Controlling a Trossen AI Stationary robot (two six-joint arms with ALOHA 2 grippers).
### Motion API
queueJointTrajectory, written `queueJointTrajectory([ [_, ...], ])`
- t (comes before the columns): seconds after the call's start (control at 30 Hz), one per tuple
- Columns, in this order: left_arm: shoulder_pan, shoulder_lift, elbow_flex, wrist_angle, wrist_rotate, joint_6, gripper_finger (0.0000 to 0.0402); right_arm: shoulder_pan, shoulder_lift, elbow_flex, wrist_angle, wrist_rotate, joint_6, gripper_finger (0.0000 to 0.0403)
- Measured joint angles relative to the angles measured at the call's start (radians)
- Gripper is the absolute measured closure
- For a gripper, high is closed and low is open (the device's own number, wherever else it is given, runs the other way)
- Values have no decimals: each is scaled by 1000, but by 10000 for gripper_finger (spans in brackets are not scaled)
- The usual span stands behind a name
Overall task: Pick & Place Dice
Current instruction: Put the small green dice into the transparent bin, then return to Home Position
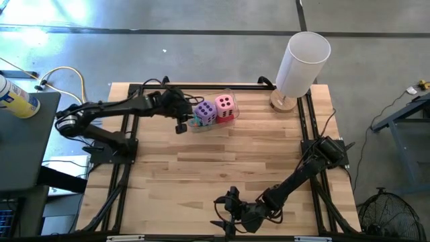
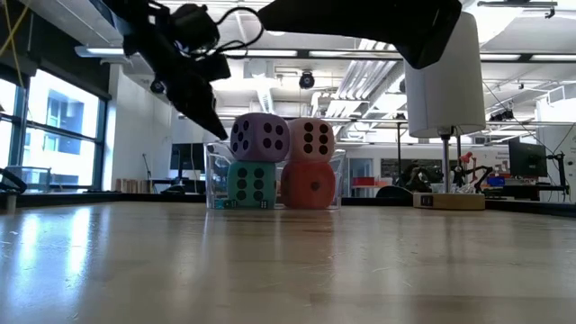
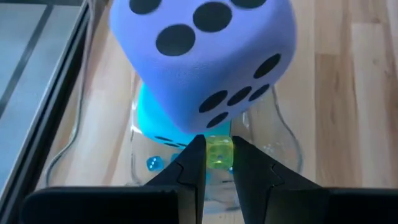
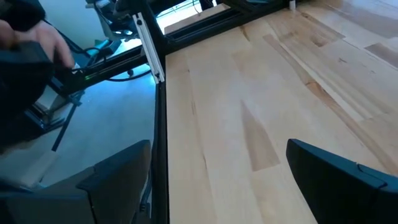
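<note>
left gripper [image 3: 219,163] sits at the near-left side of the clear container [image 2: 216,180], fingers nearly together, pinching a small yellow-green die [image 3: 219,151] between the tips. just ahead of the jaws, the purple die [image 3: 205,59] sits on top of the teal die [image 2: 251,184]. a tiny blue die [image 3: 153,163] lies on the container floor, below and to 1 side of the jaws.

further right in the container: pink die [image 1: 226,104] stacked on the red die [image 2: 310,186], touching the purple/teal pair. all 4 big dice look already placed, 2 columns of 2.

judgement: big dice look like foam, light, soft, grippy; best taken across 2 opposite flat faces, with a wide opening and a gentle squeeze. the small yellow-green die looks hard and smooth, apt to slip or pop out of a tip pinch.

white cylinder [image 1: 302,64] stands well off to the right, on a wooden base.

right gripper [image 1: 228,216] waits at the table's [image 1: 201,175] near edge, jaws spread wide, nothing between them.
</note>
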Motion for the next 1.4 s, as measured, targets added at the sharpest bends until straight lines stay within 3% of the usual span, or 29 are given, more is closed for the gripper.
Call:
queueJointTrajectory([
  [0.27, 0, 53, 0, 19, -14, 14, 336, 0, 0, 0, 9, 0, 32, 37],
  [0.63, 0, 47, 0, 27, -48, -2, 249, 3, 0, 0, 10, -3, 55, 37],
  [0.83, 0, 34, 0, 62, -56, -35, 230, 3, 0, 0, 8, -3, 50, 37],
  [1.13, -60, -214, 0, -75, -145, -76, 229, 0, 0, 0, -17, -4, -3, 37],
  [1.4, -119, -457, 0, -215, -91, -161, 240, -27, 0, 0, 15, -74, 26, 37],
])
